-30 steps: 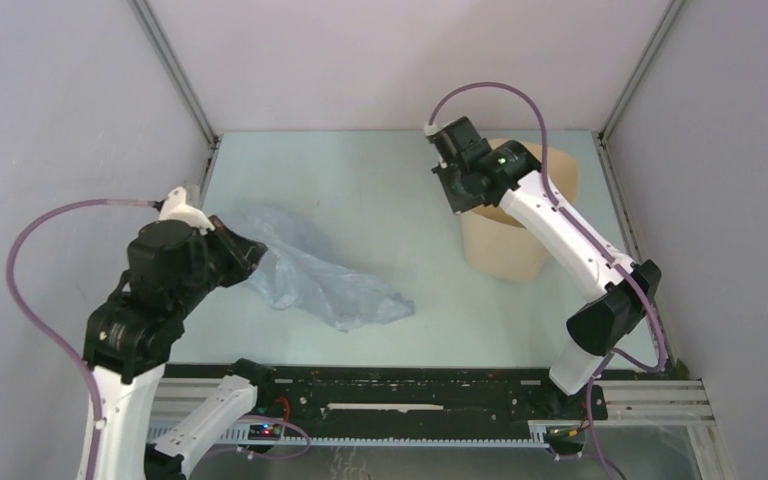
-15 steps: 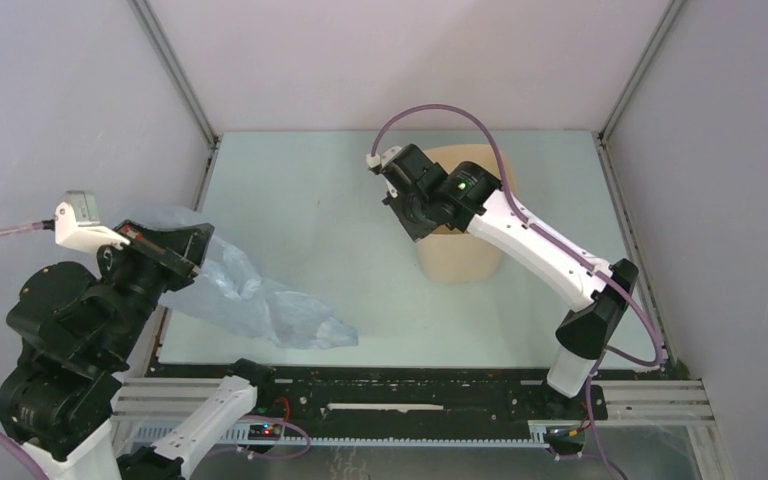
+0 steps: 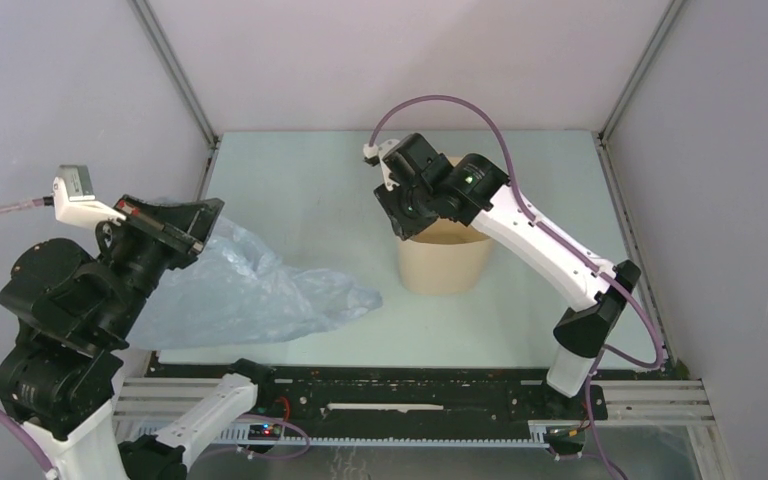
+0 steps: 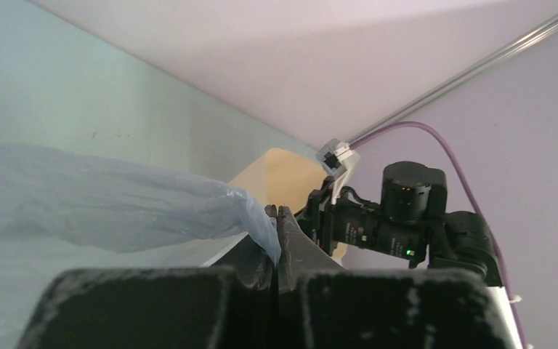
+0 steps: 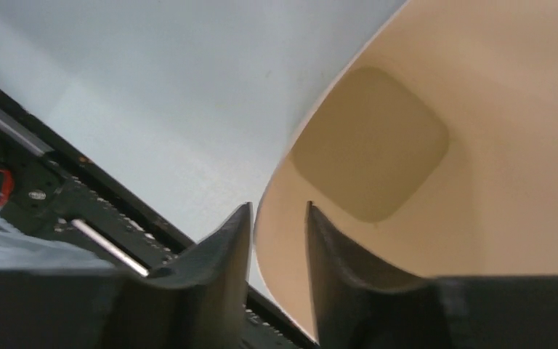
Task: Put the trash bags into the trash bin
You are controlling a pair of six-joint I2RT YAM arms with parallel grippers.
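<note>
The pale-blue trash bag point(image 3: 250, 295) hangs from my left gripper point(image 3: 198, 222), which is raised over the table's left side. In the left wrist view the gripper point(image 4: 277, 212) is shut on a corner of the bag point(image 4: 102, 211). The bag's lower end hangs above the table toward the middle. The beige trash bin point(image 3: 445, 262) stands upright at mid-table. My right gripper point(image 3: 400, 215) is open around its left rim. In the right wrist view one finger is outside and one inside the wall, but the gripper point(image 5: 277, 212) is not shut on the bin point(image 5: 370, 145), whose inside is empty.
The pale green table point(image 3: 300, 190) is closed in by grey walls at the back and both sides. A black rail point(image 3: 410, 385) runs along the near edge and shows in the right wrist view point(image 5: 36, 196). The right arm point(image 3: 550, 245) reaches over the table's right half.
My right gripper has dragged the bin left and nearer the front. My left gripper has lifted the bag off the table, and the bag now spreads out toward the middle.
</note>
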